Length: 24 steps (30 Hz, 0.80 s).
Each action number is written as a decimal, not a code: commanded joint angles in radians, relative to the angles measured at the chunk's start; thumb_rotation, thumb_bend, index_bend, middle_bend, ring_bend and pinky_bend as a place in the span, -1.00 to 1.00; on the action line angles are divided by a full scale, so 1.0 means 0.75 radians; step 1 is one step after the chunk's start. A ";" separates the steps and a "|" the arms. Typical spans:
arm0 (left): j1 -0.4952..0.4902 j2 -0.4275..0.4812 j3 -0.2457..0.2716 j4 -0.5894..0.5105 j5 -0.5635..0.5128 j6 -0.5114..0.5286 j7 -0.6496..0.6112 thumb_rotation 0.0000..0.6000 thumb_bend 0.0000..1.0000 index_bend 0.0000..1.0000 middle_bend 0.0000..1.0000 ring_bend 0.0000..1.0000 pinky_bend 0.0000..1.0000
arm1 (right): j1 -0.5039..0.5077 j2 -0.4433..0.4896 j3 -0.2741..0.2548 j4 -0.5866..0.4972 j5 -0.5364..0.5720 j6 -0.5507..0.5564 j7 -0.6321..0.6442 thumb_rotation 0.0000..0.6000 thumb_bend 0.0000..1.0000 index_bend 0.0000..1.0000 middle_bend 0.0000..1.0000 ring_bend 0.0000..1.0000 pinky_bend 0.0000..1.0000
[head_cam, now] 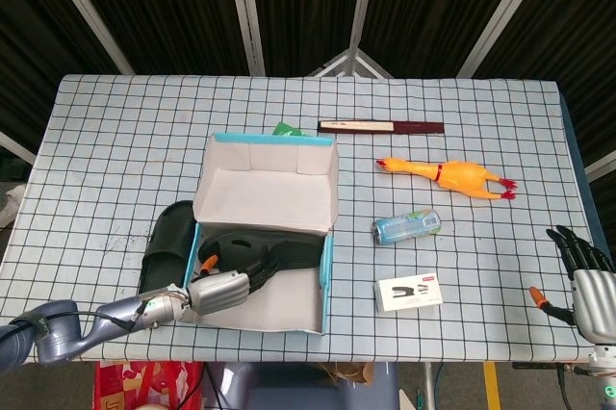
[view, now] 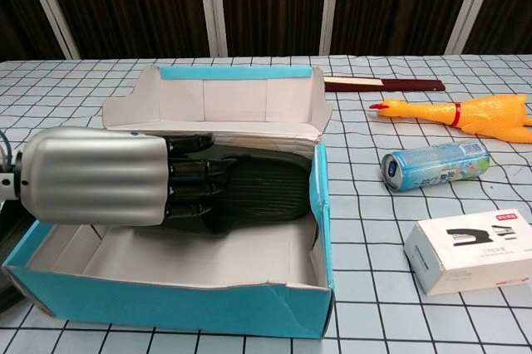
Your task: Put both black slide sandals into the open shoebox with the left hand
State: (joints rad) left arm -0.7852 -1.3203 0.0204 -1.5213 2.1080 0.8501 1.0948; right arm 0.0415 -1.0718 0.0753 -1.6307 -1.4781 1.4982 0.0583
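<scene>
Reaching into the shoebox (view: pixel 179 312), the left hand (view: pixel 100 178) has let go of one black sandal (view: pixel 258 188) so it can lie flat inside. The other sandal (head_cam: pixel 171 237) waits on the table beside the box. The right hand (head_cam: pixel 589 280) rests far away, fingers apart, holding nothing.

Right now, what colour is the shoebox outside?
Teal-blue shoebox, pale grey inside; clearest in the chest view.

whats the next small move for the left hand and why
Probably lift the open left hand off the sandal and out of the shoebox. That sandal already lies inside the box against its back wall, while the other sandal sits on the table left of the box, yet to be fetched.
</scene>
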 commanded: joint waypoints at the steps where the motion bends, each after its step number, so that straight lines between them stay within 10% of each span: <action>1: 0.001 0.005 -0.002 -0.007 -0.005 -0.007 0.009 1.00 -0.59 -0.62 -0.78 -0.87 -0.62 | 0.000 0.000 0.000 0.000 -0.001 0.000 0.000 1.00 -0.49 -0.72 -0.76 -0.67 -0.60; 24: 0.095 0.304 -0.086 -0.380 -0.073 0.075 0.150 1.00 -0.63 -0.66 -0.68 -0.92 -0.65 | -0.003 -0.004 0.001 -0.001 -0.003 0.009 -0.007 1.00 -0.49 -0.72 -0.76 -0.67 -0.60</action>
State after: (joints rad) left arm -0.7378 -1.1230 -0.0361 -1.7666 2.0588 0.8708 1.2020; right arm 0.0395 -1.0750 0.0760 -1.6316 -1.4801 1.5048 0.0534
